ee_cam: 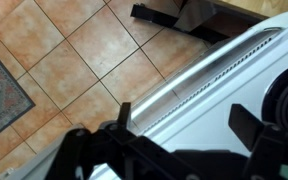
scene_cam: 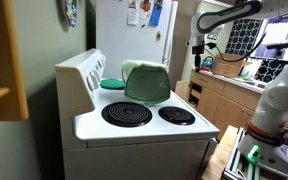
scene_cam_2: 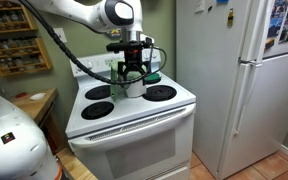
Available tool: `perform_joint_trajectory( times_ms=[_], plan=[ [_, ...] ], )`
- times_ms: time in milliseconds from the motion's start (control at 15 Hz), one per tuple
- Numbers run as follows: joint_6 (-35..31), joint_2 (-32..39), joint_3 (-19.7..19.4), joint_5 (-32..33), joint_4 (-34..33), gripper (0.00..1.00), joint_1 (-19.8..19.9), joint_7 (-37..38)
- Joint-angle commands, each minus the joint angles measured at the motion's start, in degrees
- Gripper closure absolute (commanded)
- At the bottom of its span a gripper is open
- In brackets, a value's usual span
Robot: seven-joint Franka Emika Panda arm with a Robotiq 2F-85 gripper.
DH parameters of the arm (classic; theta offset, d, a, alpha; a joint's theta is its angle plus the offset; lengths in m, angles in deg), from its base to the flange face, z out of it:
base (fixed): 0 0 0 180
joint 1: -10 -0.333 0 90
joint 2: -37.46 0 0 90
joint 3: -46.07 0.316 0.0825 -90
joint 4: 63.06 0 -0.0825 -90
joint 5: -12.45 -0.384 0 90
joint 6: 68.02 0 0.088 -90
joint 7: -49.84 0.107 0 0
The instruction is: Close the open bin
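1. Bin (scene_cam_2: 134, 89): one, at the stove's (scene_cam: 134, 128) rear, green lid (scene_cam: 147, 85) raised.
2. Burners (scene_cam: 127, 114): two bare in front.
3. Dish (scene_cam: 112, 84): one, teal, beside the bin.
4. Gripper (scene_cam_2: 133, 76): one, above the stove's front edge; jaws spread, empty.

Kitchen stock counts one white stove (scene_cam_2: 134, 125); three coil burners (scene_cam_2: 160, 93) showing in an exterior view; one bin (scene_cam: 146, 82) with one green lid; one teal dish (scene_cam: 112, 84); one refrigerator (scene_cam_2: 239, 80); one robot arm (scene_cam_2: 84, 15) bearing one gripper (scene_cam_2: 132, 75).
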Motion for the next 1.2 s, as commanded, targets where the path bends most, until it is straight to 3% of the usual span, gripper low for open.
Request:
perform_joint_trajectory(
  times_ms=[0, 67, 133, 267, 933, 1133],
  plan=[
    [-1.62, -4.94, 2.01, -5.65, 6.81, 0.0, -4.34, -2.52],
    [-2.17, -5.45, 1.87, -8.15, 7.43, 0.0, -5.64, -4.73],
    [-0.11, -2.32, 2.22, -5.06, 3.7, 0.0, -4.11, -1.36],
    [-0.49, -3.4, 2.69, -6.73, 5.15, 0.0, -5.64, -2.37],
    [-0.76, -3.97, 2.26, -6.95, 5.52, 0.0, -5.71, -3.64],
    [-6.92, -5.02, 3.25, -8.49, 7.9, 0.0, -6.18, -0.9]
  ],
)
